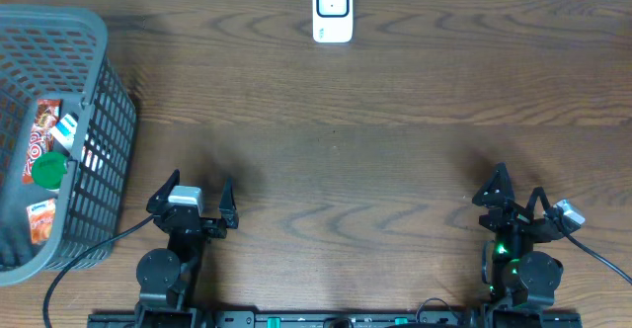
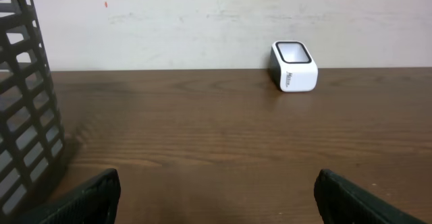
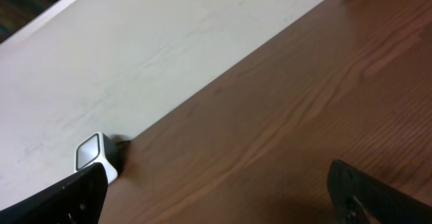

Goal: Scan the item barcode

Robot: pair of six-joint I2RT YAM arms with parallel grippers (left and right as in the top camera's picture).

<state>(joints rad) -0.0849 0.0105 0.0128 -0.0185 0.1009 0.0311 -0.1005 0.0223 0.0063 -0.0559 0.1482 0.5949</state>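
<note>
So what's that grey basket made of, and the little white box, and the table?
The basket looks like dark grey moulded plastic: stiff, matte lattice walls. The white box, a scanner, seems to be smooth, slightly shiny plastic with a dark glassy window. The table shows brown wood grain; real wood or a printed layer, I cannot tell.

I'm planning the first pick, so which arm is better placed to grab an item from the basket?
Left. The left gripper sits open beside the basket holding the items; the right gripper, also open, is far off on the other side.
</note>
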